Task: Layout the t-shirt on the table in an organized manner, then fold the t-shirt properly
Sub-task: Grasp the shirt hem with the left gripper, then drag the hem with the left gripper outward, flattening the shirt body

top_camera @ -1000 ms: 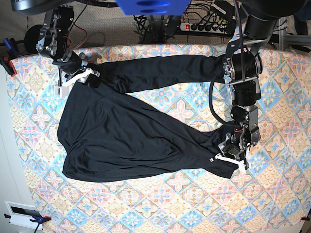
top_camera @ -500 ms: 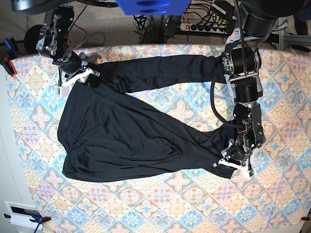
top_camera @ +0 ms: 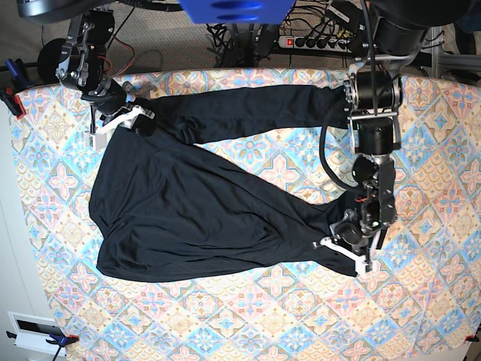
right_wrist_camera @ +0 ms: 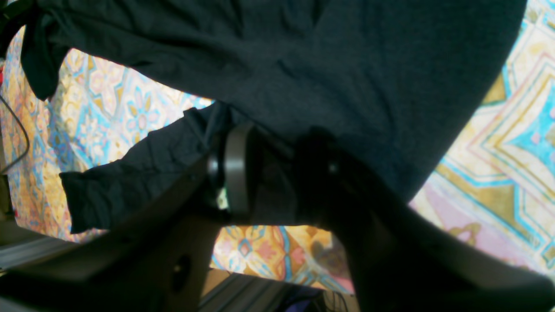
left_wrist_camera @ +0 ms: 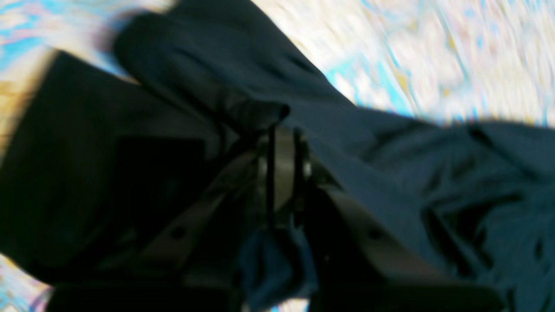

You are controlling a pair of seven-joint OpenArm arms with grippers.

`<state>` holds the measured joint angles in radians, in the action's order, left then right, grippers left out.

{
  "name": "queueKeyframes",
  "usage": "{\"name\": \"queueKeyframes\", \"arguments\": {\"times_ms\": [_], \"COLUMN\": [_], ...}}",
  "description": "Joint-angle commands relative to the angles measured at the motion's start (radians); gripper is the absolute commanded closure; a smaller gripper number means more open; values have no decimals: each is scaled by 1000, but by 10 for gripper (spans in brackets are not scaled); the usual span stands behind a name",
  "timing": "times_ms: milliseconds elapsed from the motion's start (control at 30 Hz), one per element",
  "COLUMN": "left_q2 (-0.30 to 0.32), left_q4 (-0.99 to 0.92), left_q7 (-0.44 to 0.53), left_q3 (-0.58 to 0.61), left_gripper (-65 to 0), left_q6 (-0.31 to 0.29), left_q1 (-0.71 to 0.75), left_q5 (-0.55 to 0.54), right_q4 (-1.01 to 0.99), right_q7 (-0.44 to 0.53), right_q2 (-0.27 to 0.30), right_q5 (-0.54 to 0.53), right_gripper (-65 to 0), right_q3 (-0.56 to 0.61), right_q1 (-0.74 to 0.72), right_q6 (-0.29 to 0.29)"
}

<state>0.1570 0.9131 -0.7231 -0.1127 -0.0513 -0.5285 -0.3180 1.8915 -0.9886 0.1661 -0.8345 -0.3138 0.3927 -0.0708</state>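
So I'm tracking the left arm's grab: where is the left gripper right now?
In the base view the left gripper sits at the right side of the table, closed on the near-right end of the t-shirt.

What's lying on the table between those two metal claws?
The black shirt stretches across the table from the left tool to the right tool; the base view shows it.

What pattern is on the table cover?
Pastel blue, pink and cream floral diamond tiles on the table, clearest in the base view.
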Motion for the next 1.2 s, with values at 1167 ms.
{"name": "queueKeyframes", "arguments": {"times_ms": [1167], "left_q2": [507], "left_q4": [952], "left_q7": [-286], "left_q3": [313], "left_gripper": [0], "left_q6": [-181], "left_q1": [509], "left_q5": [-10], "right_q4": [15], "right_q7": [15], "right_q2": [5], "right_q5": [-12], "right_gripper": [-191], "right_q3": [-9], "right_q1": [-119], "right_q6": [-7]}}
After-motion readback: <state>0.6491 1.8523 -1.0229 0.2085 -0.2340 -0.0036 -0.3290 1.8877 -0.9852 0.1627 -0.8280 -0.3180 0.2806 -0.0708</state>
